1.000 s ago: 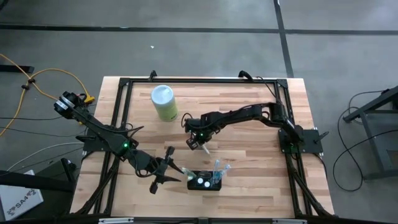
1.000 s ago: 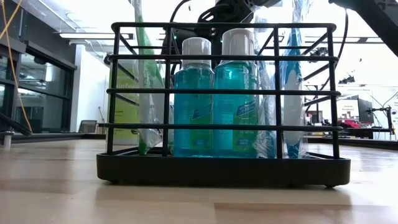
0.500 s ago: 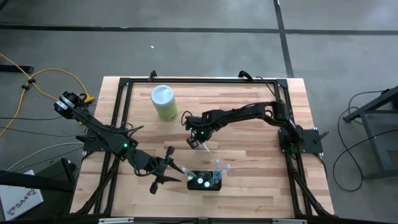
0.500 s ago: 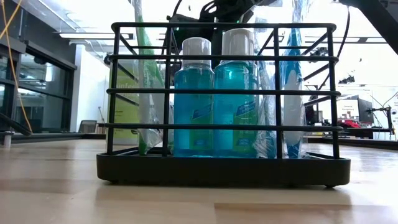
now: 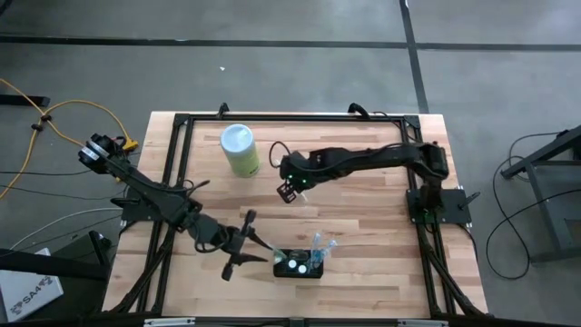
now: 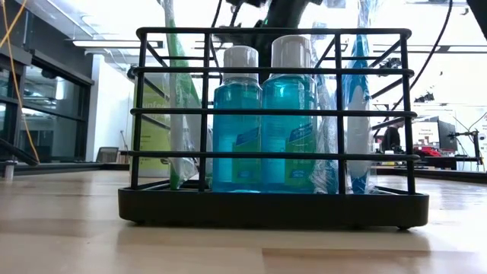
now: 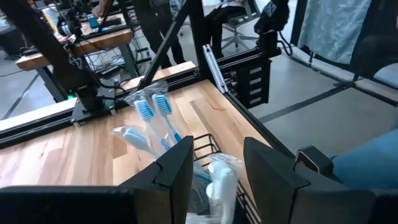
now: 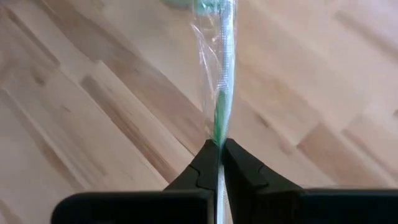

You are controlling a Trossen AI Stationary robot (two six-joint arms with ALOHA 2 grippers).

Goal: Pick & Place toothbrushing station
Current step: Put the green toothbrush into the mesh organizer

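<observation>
Near the front edge of the table (image 5: 363,227), the toothbrushing station (image 5: 300,264) is parked, a black wire rack really. It's packed with two blue bottles (image 6: 262,114) and bagged toothbrushes (image 7: 152,118), so the low view is mostly blocked by it. Just beside it on the left, the left gripper (image 5: 257,247) is held with its fingers apart, above and just short of the rack's end, touching nothing that can be made out. Further back, mid-table, the right gripper (image 5: 292,189) is pinched tight on a green toothbrush in clear wrap (image 8: 219,74), lifted off the wood. Behind that, a pale green cylinder (image 5: 240,149) is left standing near the far rail.
</observation>
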